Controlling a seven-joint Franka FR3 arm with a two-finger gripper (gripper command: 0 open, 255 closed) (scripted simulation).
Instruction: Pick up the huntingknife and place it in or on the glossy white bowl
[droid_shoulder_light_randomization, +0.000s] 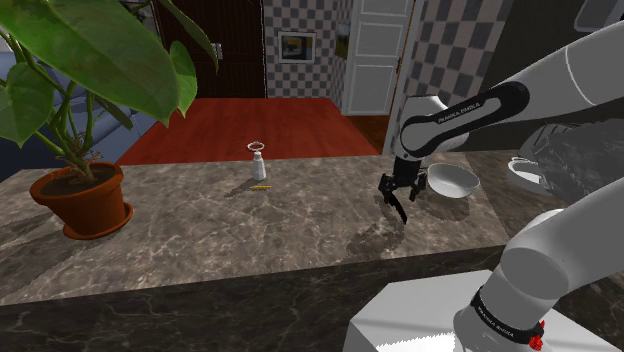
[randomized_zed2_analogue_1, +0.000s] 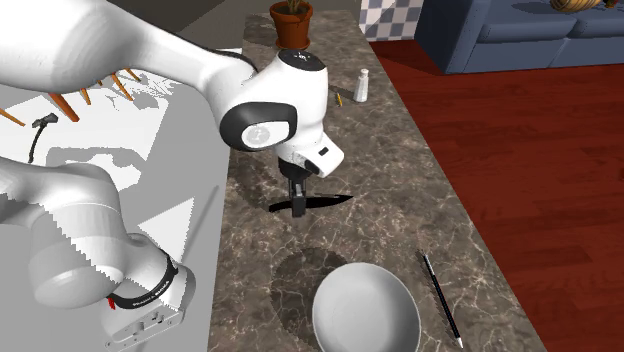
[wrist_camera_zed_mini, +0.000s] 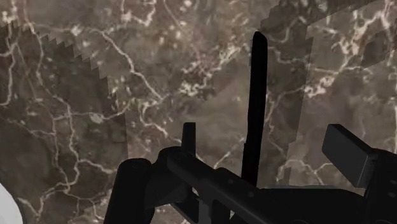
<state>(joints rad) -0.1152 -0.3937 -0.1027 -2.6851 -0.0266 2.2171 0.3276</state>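
plant (droid_shoulder_light_randomization: 70, 60): leaves cut by the shoulder view's top and left edges.
bowl (randomized_zed2_analogue_1: 365, 310): the second exterior view's bottom edge cuts its rim.
yellow thing (droid_shoulder_light_randomization: 261, 187): too small for us to name.
huntingknife (wrist_camera_zed_mini: 256, 95): we cannot separate its handle from the black gripper (wrist_camera_zed_mini: 267, 141).

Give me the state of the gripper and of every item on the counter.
Gripper: open around the hunting knife, lowered to the counter.
Hunting knife: black, not held, lying on the counter.
White bowl: upright, empty.
White bottle: standing upright.
Yellow pencil: lying flat.
Black stick: lying flat beside the bowl.
Potted plant: upright.
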